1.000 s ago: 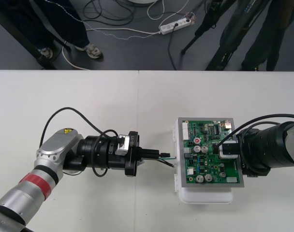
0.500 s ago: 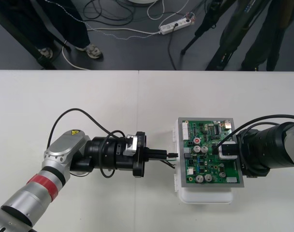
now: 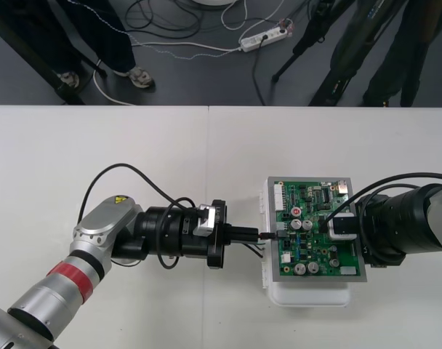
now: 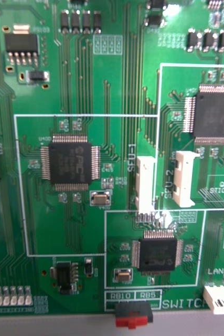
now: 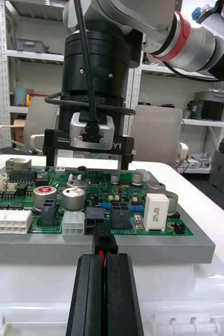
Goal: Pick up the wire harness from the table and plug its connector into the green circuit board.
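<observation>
The green circuit board (image 3: pixel 315 231) sits on its white base (image 3: pixel 308 294) right of the table's centre. My left gripper (image 3: pixel 261 235) reaches in level from the left, shut on the wire harness. In the left wrist view the black fingers (image 5: pixel 88 286) are pressed together on the wires just behind the black plug (image 5: pixel 104 242), with a red wire showing between them. The plug's tip meets a black socket (image 5: pixel 97 218) on the board's edge; how deep it sits I cannot tell. Thin wires (image 3: pixel 256 249) trail under the fingers. My right gripper (image 3: pixel 344 225) rests over the board's right side, its fingers (image 5: pixel 49 156) spread apart.
White connectors (image 5: pixel 7 224) and round capacitors (image 5: pixel 44 195) crowd the board beside the black socket. The right wrist view looks straight down on the board's chips (image 4: pixel 70 160) and white headers (image 4: pixel 145 182). Bare table (image 3: pixel 134 145) lies left of and behind the board.
My left arm has slid right toward the board, bringing the plug from a short gap up to the board's left edge. The right arm has stayed still.
</observation>
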Tool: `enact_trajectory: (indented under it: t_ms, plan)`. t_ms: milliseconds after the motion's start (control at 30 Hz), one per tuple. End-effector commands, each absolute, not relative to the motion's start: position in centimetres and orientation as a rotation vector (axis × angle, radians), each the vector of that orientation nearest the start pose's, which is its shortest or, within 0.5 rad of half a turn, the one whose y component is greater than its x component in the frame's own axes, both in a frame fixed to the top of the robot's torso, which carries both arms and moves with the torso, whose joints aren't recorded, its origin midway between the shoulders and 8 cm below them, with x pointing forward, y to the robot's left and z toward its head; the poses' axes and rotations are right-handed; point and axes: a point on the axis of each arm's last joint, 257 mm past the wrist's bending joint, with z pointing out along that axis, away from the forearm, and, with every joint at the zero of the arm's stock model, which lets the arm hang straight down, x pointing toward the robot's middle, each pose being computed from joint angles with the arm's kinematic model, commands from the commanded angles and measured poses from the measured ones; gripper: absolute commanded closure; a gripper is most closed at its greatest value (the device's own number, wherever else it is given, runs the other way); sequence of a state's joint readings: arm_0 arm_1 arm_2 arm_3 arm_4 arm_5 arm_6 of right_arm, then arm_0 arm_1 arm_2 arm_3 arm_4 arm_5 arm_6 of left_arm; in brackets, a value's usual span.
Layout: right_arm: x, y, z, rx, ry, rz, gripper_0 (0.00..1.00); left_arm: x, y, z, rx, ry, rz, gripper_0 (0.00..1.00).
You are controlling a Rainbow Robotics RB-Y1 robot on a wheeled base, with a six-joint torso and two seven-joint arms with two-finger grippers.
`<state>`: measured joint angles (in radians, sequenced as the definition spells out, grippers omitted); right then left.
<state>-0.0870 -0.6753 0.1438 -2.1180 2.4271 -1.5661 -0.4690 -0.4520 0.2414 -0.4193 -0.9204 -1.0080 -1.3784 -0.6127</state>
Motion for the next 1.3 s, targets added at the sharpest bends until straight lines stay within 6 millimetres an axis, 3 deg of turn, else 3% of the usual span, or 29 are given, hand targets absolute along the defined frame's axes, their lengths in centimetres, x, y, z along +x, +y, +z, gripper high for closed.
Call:
enact_trajectory:
  t_ms: [33,1300]
  plan:
    - [36.33,-23.43,-29.2,-2.032,1.854,-0.208,0.0,34.96,-8.09,-22.41,1.338,0.863,-1.111,1.0]
    - [36.47,-23.71,-29.2,-2.023,1.868,-0.219,0.0,35.3,-8.23,-22.11,1.324,0.877,-1.119,1.0]
